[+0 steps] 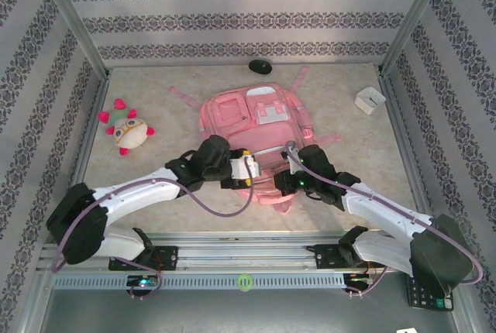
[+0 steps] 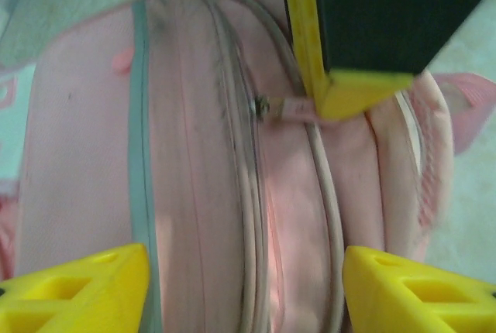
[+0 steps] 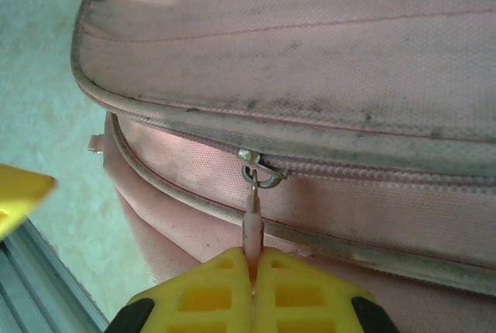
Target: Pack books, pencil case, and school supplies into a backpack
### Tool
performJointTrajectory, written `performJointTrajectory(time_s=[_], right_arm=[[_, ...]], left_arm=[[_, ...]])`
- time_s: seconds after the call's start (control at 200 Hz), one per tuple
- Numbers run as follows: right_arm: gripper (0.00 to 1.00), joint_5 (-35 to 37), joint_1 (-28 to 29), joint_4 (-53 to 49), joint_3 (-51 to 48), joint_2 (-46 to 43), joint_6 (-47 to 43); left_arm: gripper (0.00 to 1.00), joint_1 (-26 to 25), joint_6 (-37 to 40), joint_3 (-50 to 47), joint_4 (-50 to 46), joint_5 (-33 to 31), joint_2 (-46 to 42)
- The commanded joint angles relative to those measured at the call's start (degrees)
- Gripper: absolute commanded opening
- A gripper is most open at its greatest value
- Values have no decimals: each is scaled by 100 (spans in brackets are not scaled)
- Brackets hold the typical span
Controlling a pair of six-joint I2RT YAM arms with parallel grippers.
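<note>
The pink backpack (image 1: 260,120) lies flat in the middle of the table, its top end toward the arms. My right gripper (image 3: 253,271) is shut on the pink zipper pull (image 3: 253,221), which hangs from a metal slider (image 3: 260,169) on the closed zip. In the left wrist view the right gripper (image 2: 325,104) comes in from above with the zipper pull (image 2: 288,108) in it. My left gripper (image 2: 244,286) is open, one yellow finger on each side of the backpack's (image 2: 194,193) top edge. From above, the left gripper (image 1: 248,169) and the right gripper (image 1: 285,182) meet at the bag's near end. Books, pencil case and supplies are out of view.
A plush toy (image 1: 128,132) lies at the left. A white square box (image 1: 370,100) sits at the back right and a small black object (image 1: 260,66) at the back wall. A black calculator (image 1: 428,290) rests by the right arm's base. Patterned walls enclose the table.
</note>
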Motion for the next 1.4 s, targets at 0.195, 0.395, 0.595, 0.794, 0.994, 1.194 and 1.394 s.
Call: performJointTrajectory(time_s=[0.195,0.395,0.595,0.794,0.994,1.194,1.394], right_arm=[[0,108,-100,-250,210,-148,107],[0,675,-504,-761,383,-153,-156],[0,1044,-805,-1183,756,46,-536],[0,899,-900,-1376,902,-96,-809],[0,225,-741,-1117,693,-133,-838],[11,124,-600,-524,681,277,-828],[20,86,-607,-409,929,598,-1022]], left_arm=[[39,-203,-261,565,1053,-1071,1220],[6,-50,167,363,361,-334,773],[0,289,255,165,-248,-24,241],[0,589,264,83,-611,-8,-97],[0,668,180,65,-642,275,-136],[0,667,-41,21,-381,758,-57],[0,667,-48,-29,-364,894,-119]])
